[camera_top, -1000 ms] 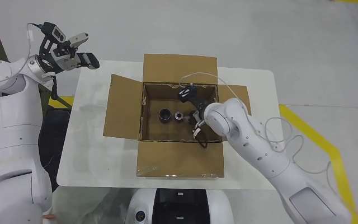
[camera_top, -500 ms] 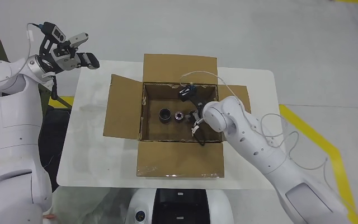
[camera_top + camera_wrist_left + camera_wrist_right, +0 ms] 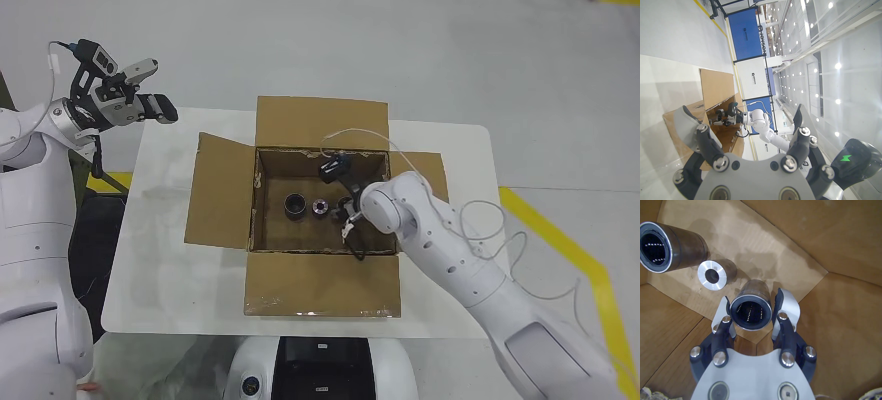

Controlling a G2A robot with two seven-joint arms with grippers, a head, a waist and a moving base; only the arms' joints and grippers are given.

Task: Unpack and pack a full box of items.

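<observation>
White tabletop (image 3: 180,280), open box (image 3: 320,122) mid-table: I'm unpacking.
My left gripper (image 3: 152,88) hangs empty, fingers apart, over the far left corner. My right gripper (image 3: 752,294) has nudged inward, fingers straddling a bearing (image 3: 750,313) on the box floor, apparently not yet clamped.

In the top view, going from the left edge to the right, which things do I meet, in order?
Left gripper → left flap of the cardboard box → large dark cylinder → small silver cylinder → right arm.
</observation>
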